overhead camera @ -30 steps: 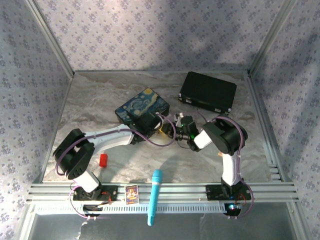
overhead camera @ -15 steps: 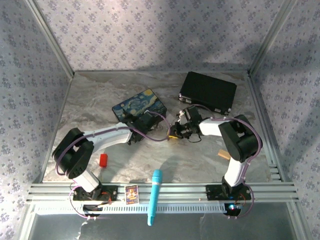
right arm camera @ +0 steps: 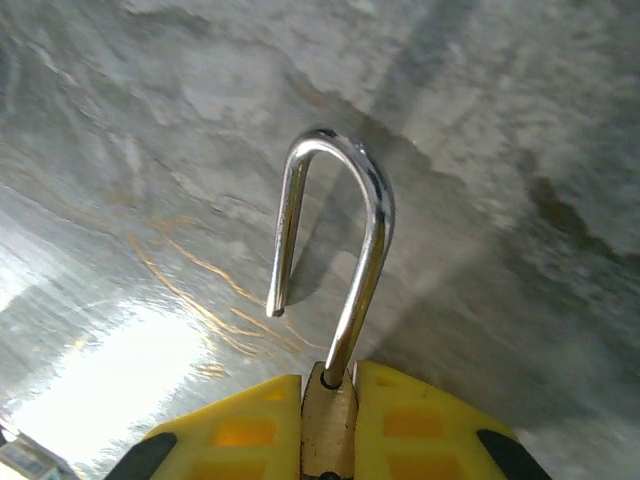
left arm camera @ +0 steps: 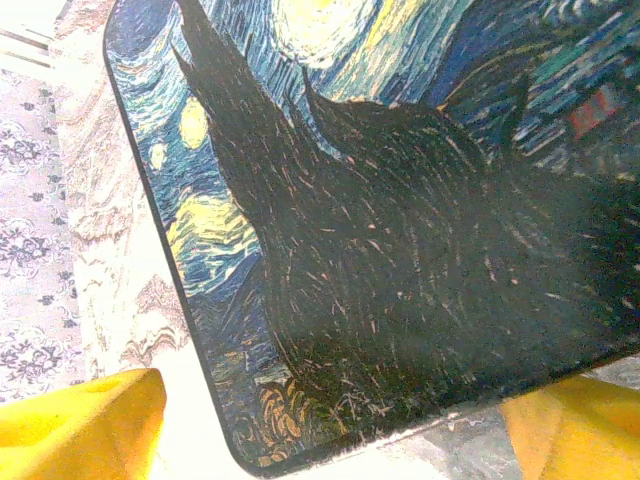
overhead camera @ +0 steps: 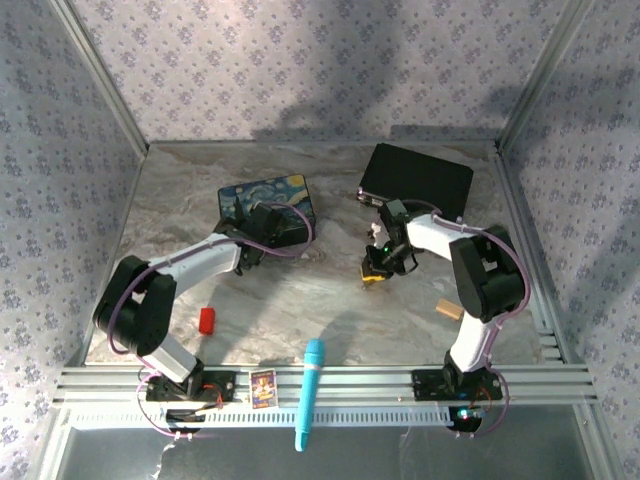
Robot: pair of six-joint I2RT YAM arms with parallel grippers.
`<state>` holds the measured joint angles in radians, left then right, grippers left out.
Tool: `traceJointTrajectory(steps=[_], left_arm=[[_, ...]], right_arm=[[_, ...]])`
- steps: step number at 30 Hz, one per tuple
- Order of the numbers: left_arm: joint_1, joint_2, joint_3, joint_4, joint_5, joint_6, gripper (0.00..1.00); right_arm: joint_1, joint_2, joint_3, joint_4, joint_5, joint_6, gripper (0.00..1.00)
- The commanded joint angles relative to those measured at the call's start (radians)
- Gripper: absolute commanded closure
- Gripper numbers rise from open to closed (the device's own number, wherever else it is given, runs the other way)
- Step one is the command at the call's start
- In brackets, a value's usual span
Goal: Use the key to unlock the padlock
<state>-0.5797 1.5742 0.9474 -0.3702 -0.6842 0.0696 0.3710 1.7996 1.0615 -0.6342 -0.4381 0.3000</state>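
Right gripper [right arm camera: 328,388] is clenched on the padlock [right arm camera: 327,432], gripping its brass body. The shackle [right arm camera: 350,240] points to 12 o'clock, and its 9 o'clock leg hangs free of the body. From above, this sits at 3 o'clock of the table [overhead camera: 300,300] centre. Left gripper [left arm camera: 330,405] is released, its fingers [left arm camera: 80,425] spread over the painted tin [left arm camera: 400,250] at 10 o'clock.

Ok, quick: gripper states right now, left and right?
Left gripper: open, over the tin.
Right gripper: closed on the padlock, whose shackle has one end free.
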Motion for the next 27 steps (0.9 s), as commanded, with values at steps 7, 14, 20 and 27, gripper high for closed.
traceJointTrajectory(steps=[7, 14, 20, 27], left_arm=[[-0.032, -0.099, -0.023, 0.022, 0.041, -0.051, 0.13], [-0.043, -0.249, -0.024, -0.007, 0.084, -0.106, 0.0], [-0.042, -0.374, -0.034, -0.023, 0.107, -0.175, 0.0], [-0.006, -0.55, -0.149, 0.08, 0.069, -0.307, 0.0]], right_arm=[[0.013, 0.016, 0.039, -0.123, 0.137, -0.042, 0.69], [0.027, -0.029, 0.052, -0.13, 0.177, -0.039, 0.54], [0.044, -0.127, 0.048, -0.11, 0.297, -0.046, 0.36], [0.094, -0.32, 0.002, -0.016, 0.564, -0.052, 0.01]])
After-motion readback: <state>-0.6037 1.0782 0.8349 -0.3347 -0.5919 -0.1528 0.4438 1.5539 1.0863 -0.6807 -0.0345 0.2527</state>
